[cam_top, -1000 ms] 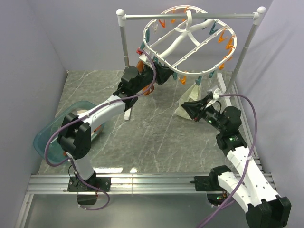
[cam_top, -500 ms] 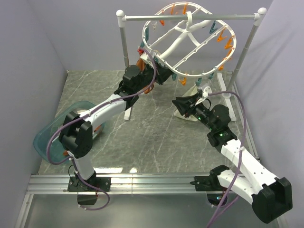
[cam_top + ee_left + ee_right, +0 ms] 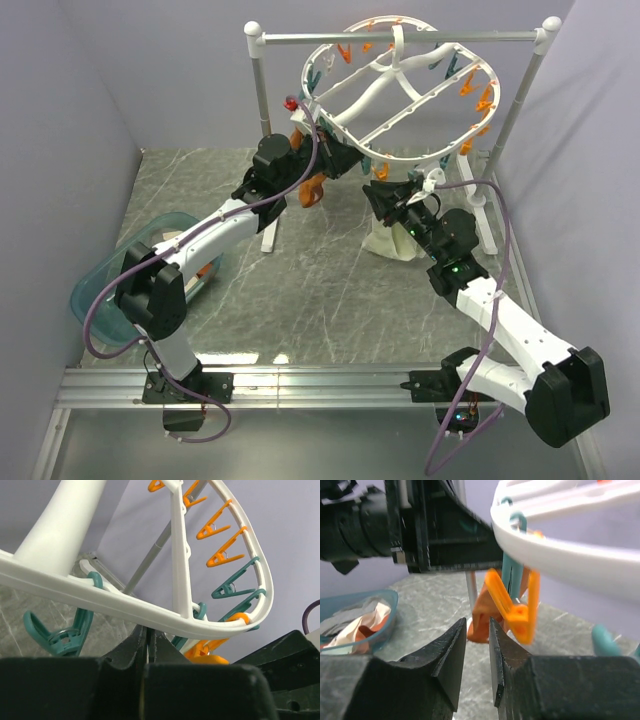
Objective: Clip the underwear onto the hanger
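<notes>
Left gripper [image 3: 148, 635] has its fingers pressed together, tips right under the near rim of the hanger [image 3: 150, 611]; can't tell if anything thin is pinched. Teal clip [image 3: 65, 632] hangs from the rim just left of it, with orange clips [image 3: 220, 555] further round the ring. Right gripper [image 3: 477, 630] has its jaws a narrow gap apart with nothing between them, sitting just below an orange clip [image 3: 517, 605] on the rim. Orange-brown garment [image 3: 481, 616] hangs behind the gap. Underwear [image 3: 393, 243] is low, under the right wrist and below the hanger's near-right rim, partly hidden; can't tell whether it hangs or rests on the table [image 3: 300, 270]. Hanger hooks on the rail stand [image 3: 300, 37]. Teal tub [image 3: 95, 295] sits far left.
</notes>
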Available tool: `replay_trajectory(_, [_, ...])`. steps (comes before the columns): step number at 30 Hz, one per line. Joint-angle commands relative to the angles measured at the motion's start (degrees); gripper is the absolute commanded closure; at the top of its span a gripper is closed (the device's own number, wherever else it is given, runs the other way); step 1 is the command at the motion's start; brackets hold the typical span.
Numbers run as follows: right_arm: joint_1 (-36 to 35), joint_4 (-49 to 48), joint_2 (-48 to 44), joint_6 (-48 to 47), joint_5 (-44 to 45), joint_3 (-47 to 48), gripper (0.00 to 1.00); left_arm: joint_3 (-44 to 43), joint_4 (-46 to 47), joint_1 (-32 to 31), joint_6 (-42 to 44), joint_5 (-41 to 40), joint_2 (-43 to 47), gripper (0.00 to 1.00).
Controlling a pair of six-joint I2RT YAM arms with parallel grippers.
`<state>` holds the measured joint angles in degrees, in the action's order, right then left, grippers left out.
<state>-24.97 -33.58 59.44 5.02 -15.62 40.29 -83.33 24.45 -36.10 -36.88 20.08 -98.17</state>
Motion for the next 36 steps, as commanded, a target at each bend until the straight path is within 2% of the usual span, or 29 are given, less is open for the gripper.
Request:
replay_trajectory(1, [-0.78, -5.88, 0.85, -1.24, 1.12, 3.39, 0.68, -2.36, -2.03, -0.03, -2.75, 1.19, 1.93, 1.0])
replay_trajectory(12, [-1.22, -0.79, -1.43, -0.62, 1.3, 0.06, 0.74, -1.66, -0.81, -0.11, -3.11, 0.66, 2.37, 1.0])
replay_trajectory(17, [-1.65, -1.92, -1.61, 0.43, -2.48, -1.36, 0.78, -2.1, -0.98, -0.03, -3.02, 0.84, 2.37, 1.0])
replay_trajectory(22, [-2.45, -3.86, 1.98, -1.32, -4.6, 1.89, 0.78, -2.1, -1.33, -0.11, -3.1, 0.76, 2.55, 1.0])
replay_trajectory(27, [-2.36, -4.56, 5.42, -3.08, 1.28, 5.41, 0.76, -1.14, -0.63, -0.2, -3.55, 0.84, 3.07, 1.0])
replay_trajectory(33, [-2.45, -6.32, 6.04, -4.49, 5.76, 5.32, 0.76, -0.43, -0.81, -0.2, -3.28, 1.28, 3.78, 1.0])
replay_trajectory(36, [-2.27, -7.55, 6.47, -4.49, 5.6, 5.67, 0.75, 0.01, -0.72, -0.12, -3.37, 1.63, 4.13, 1.0])
